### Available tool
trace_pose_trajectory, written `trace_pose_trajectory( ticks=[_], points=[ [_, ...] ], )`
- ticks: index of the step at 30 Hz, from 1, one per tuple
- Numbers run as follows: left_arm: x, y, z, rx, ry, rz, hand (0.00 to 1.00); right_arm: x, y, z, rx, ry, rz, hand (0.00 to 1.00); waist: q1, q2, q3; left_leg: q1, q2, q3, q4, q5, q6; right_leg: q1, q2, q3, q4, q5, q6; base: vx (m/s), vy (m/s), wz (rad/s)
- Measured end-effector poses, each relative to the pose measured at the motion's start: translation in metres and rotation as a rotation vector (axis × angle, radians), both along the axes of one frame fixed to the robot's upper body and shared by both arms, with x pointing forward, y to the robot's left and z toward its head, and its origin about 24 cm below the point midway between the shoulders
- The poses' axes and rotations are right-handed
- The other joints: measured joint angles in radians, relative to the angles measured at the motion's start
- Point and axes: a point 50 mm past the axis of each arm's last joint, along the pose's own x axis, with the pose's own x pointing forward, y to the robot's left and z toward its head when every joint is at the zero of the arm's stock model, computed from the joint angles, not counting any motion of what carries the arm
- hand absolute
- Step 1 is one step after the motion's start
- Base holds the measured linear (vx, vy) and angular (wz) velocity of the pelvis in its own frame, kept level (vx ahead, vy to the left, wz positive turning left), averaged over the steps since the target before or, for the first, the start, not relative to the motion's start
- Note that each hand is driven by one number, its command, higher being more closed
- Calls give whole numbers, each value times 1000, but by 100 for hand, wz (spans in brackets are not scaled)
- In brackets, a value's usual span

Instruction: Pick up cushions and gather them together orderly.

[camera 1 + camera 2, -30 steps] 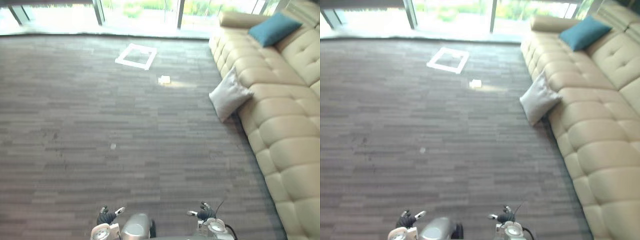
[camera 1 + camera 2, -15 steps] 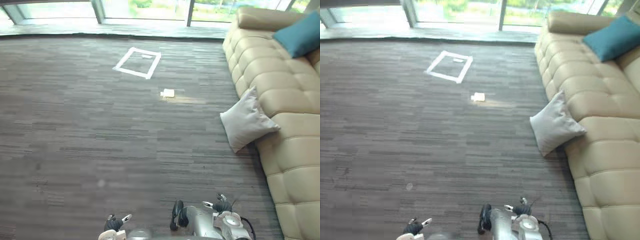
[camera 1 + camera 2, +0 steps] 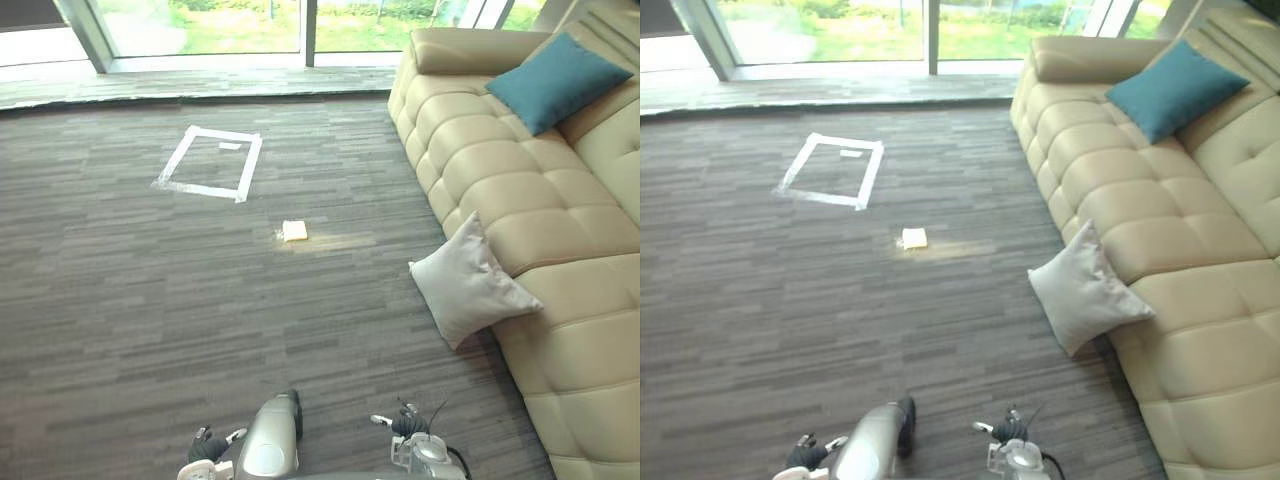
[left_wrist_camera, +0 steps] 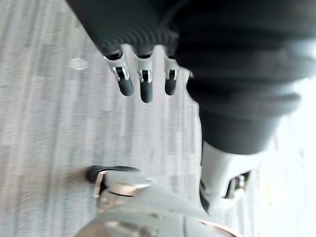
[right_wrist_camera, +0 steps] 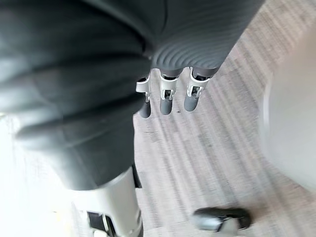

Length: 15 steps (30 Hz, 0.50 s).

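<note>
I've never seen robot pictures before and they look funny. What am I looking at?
These come from a walking robot's cameras. Two sit in its head like eyes, looking down at a carpeted floor. Two sit on its wrists, showing its dark grey and silver fingers close up. The left hand and right hand are open and hold nothing. A grey cushion stands on the carpet, leaning on a beige sofa. A teal cushion lies on the sofa. A white tape square and a small pale thing are on the floor too.
</note>
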Motion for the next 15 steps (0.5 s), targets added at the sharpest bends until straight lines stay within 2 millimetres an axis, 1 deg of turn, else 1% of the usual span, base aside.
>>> trace_pose_trajectory(
  ticks=[1, 2, 3, 4, 5, 6, 7, 8, 9, 10, 11, 12, 13, 14, 15],
  points=[
    [1, -1, 0, -1, -2, -1, 0, 1, 0, 1, -6, -11, 6, 0, -19, 11, -4, 65, 8, 26, -26, -24, -3, -54, -31, -91, 47, -23, -26, 450, 141, -40],
    [0, -1, -1, -4, 7, 0, 0, 3, -1, 2, -15, -21, 16, 0, -23, 14, -9, 118, 18, 56, -62, -29, -5, -89, -47, -171, 15, -56, -35, 372, 101, -49],
    [-1, -1, -1, -5, 13, 1, 0, 3, -1, 3, -18, -22, 23, 0, -24, 14, -10, 154, 23, 74, -89, -29, -5, -103, -51, -217, -27, -68, -36, 350, 60, -66],
    [-3, 0, -2, -6, 23, 0, 0, 4, -1, 3, -24, -30, 33, 0, -28, 16, -11, 212, 36, 110, -136, -29, -6, -140, -46, -304, -133, -78, -41, 358, 42, -69],
    [-5, 0, -3, -6, 34, -3, 0, 7, -1, 5, -25, -40, 36, 0, -34, 17, -13, 245, 46, 139, -170, -32, -18, -179, -30, -365, -244, -67, -47, 433, 49, -64],
    [-6, 1, -3, -6, 38, -4, 0, 9, -1, 5, -26, -43, 38, 0, -37, 17, -13, 256, 49, 149, -183, -33, -24, -197, -20, -382, -290, -57, -54, 376, 21, -58],
    [-8, 1, -4, -5, 49, -9, 0, 12, -2, 6, -26, -51, 43, 0, -46, 17, -13, 291, 52, 168, -210, -37, -43, -230, 6, -414, -408, -2, -62, 438, -11, -40],
    [-9, 2, -5, 0, 60, -32, 0, 15, -3, 7, -30, -58, 48, 0, -58, 16, -13, 319, 49, 167, -223, -48, -64, -236, 40, -415, -516, 73, -78, 465, -35, -32],
    [-10, 2, -5, 1, 64, -38, 0, 14, -3, 7, -33, -57, 51, 0, -62, 14, -15, 327, 47, 165, -224, -55, -76, -233, 52, -411, -565, 114, -90, 500, -84, -8],
    [-12, 6, -4, 9, 70, -50, 0, 9, -4, 6, -38, -45, 56, 0, -68, -9, -26, 358, 21, 149, -233, -68, -98, -222, 57, -403, -619, 232, -152, 523, -115, -12],
    [-10, -5, -7, -17, 73, -67, 0, 11, -11, 7, -60, -48, 62, 0, -67, 29, -36, 388, 52, 132, -229, -76, -117, -222, 73, -413, -567, 198, -190, 514, -102, -8],
    [-9, -8, -7, -26, 70, -71, 0, 10, -13, 6, -63, -46, 61, 0, -69, 40, -45, 383, 64, 125, -209, -72, -125, -221, 79, -417, -562, 182, -191, 515, -139, 1],
    [-6, -11, -6, -29, 51, -72, 0, 9, -15, 7, -66, -48, 52, 0, -78, 52, -50, 334, 93, 83, -68, -68, -132, -197, 98, -425, -566, 123, -181, 376, -134, 10],
    [-4, -12, -6, -32, 44, -70, 0, 9, -16, 7, -69, -49, 54, 0, -77, 58, -49, 310, 111, 68, -4, -65, -134, -186, 107, -424, -569, 115, -182, 432, -190, -4],
    [-3, -15, -6, -47, 37, -56, 0, 9, -17, 7, -74, -47, 59, 0, -75, 79, -50, 206, 173, 12, 246, -14, -132, -147, 144, -414, -588, 87, -190, 475, -137, -38]
  ],
)
